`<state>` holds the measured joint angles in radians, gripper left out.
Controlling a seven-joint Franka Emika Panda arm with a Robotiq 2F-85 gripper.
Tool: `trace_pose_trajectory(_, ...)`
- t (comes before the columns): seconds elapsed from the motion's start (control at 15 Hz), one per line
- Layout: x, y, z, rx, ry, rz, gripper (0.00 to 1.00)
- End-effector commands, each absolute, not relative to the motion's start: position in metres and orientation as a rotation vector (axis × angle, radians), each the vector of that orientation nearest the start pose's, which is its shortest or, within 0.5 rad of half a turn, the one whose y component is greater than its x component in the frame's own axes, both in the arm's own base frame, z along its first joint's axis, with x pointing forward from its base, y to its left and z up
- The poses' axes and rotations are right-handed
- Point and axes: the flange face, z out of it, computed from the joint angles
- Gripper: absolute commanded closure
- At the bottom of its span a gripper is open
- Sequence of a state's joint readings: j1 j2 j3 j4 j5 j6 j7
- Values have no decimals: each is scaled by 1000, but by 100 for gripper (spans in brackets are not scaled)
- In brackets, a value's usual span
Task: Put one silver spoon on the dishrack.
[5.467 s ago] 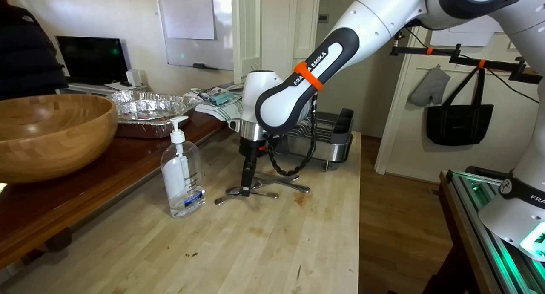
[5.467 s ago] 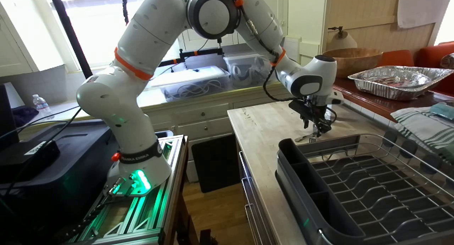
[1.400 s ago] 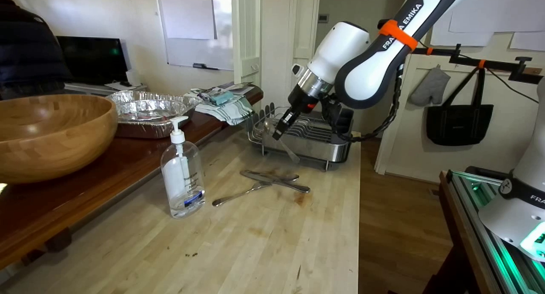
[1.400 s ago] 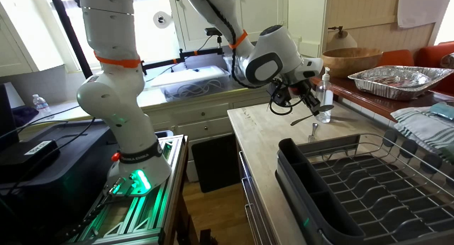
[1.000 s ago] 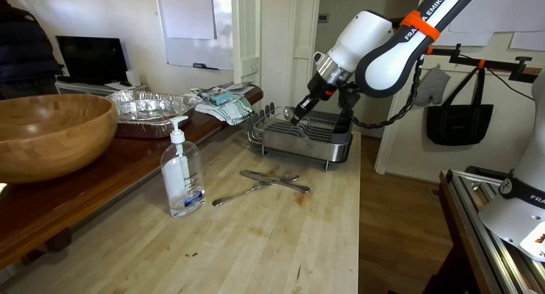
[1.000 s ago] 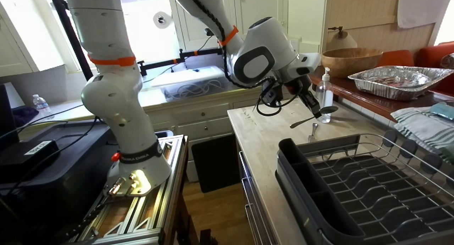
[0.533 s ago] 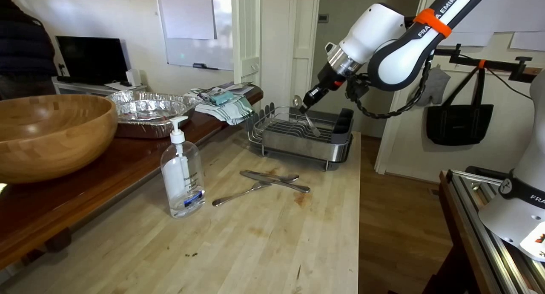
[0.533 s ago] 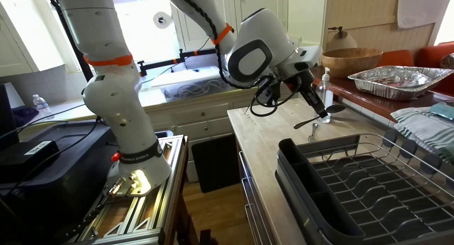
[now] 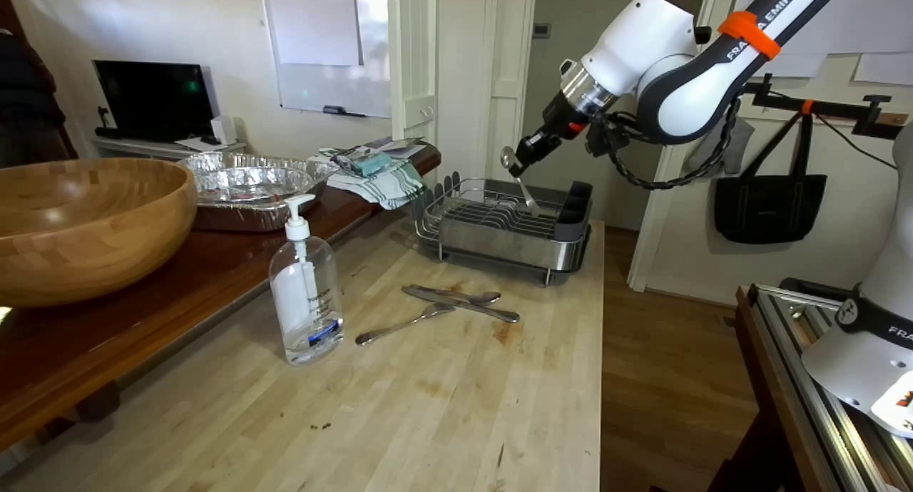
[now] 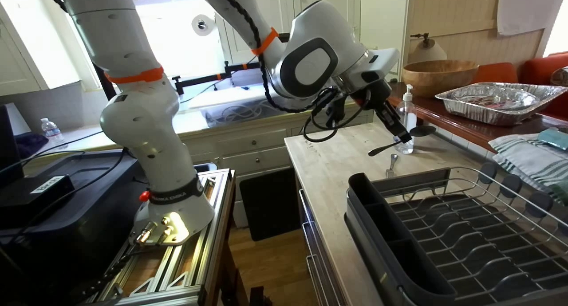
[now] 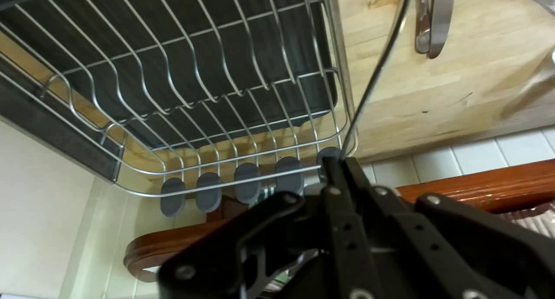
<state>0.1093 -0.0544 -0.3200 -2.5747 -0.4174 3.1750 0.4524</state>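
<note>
Pinching a silver spoon, the gripper hangs near but apart from the dishrack. In an exterior view, a fork lies nearer, left of the rack.

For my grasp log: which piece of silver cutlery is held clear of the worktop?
The spoon gripped in the hand: it alone is up in the air, while the fork and the two pieces beside it lie on the wooden worktop.

Spoon: we are watching the jaws pinching it, its handle slanting downward.
Dishrack: we are seeing it standing on the tabletop, its wires showing behind the spoon's handle.
Cutlery: more pieces are lying on the tabletop, two overlapping.
</note>
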Motion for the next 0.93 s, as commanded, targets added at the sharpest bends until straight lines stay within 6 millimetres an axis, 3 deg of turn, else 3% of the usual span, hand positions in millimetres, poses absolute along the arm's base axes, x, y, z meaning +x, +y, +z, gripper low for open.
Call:
trace_pose_trajectory(0.0,456,-73,369,-2993,508,-997,99)
trace_pose_trajectory(0.2,442,-57,375,-3032,575,-977,99)
trace_pose_trajectory(0.53,425,-14,363,-3051,689,-909,99)
trace_pose_trajectory(0.87,411,-3,356,-3015,842,-894,99)
